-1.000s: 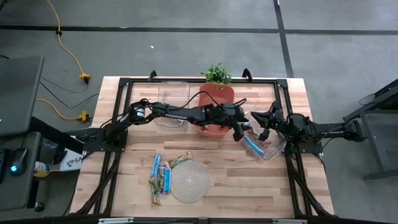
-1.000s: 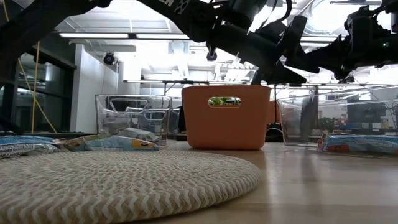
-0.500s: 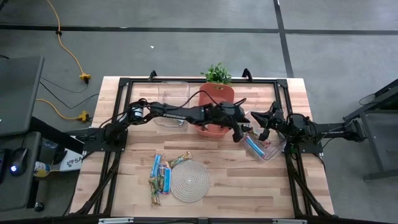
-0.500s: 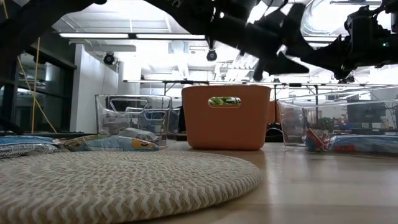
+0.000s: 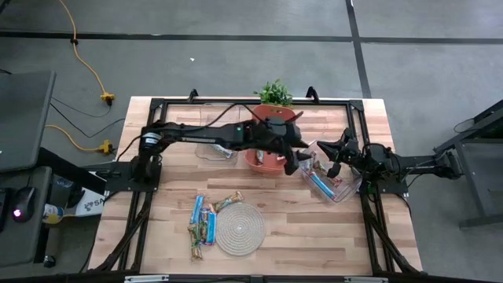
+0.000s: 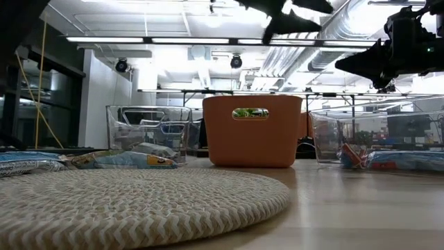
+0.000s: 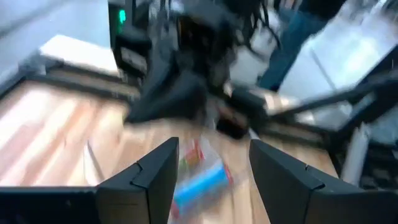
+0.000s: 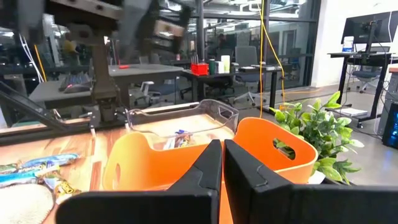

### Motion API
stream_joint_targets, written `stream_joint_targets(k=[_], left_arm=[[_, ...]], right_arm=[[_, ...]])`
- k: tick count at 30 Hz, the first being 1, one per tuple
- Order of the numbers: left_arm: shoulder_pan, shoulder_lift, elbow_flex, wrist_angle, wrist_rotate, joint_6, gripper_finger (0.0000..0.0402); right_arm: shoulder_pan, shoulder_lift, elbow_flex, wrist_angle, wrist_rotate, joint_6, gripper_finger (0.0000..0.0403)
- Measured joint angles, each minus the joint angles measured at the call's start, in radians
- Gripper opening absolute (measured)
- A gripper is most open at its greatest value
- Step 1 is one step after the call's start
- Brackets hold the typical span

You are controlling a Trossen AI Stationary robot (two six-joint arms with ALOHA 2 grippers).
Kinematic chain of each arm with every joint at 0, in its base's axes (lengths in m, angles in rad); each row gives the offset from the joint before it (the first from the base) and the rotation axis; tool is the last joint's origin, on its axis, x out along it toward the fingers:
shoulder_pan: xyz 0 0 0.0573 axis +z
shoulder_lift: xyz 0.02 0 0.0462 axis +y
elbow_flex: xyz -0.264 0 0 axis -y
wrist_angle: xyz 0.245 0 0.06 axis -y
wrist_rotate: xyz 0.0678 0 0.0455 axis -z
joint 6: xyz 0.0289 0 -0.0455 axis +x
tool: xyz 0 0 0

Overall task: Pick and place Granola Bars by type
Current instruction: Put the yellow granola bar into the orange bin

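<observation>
Left gripper (image 5: 300, 165), jaws apart and empty, hangs between orange bin (image 5: 263, 159) and clear bin (image 5: 348, 189) holding granola bars (image 5: 322, 183); right gripper (image 5: 333, 153) closed, empty, beside that clear bin.

No text, label, brand or number can be read with confidence anywhere in these views. The printing on the Granola Bars (image 5: 203, 221) beside the woven mat (image 5: 239, 229) is too small to make out, and so is the light lettering along the left arm (image 5: 206, 134). A pale box (image 5: 88, 203) off the worktop's left edge carries dark print that stays illegible.
</observation>
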Motion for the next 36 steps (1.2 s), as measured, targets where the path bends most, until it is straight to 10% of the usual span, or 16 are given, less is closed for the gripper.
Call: stream_joint_targets(k=[25, 36], left_arm=[[-0.277, -0.329, -0.002, -1.058, -0.528, -0.287, 0.0195], [-0.347, -0.329, -0.257, -0.974, -0.490, -0.470, 0.0195]], right_arm=[[0.000, 0.013, 0.000, -0.003, 0.000, 0.000, 0.0000], [0.000, 0.013, 0.000, -0.001, 0.000, 0.000, 0.0000]])
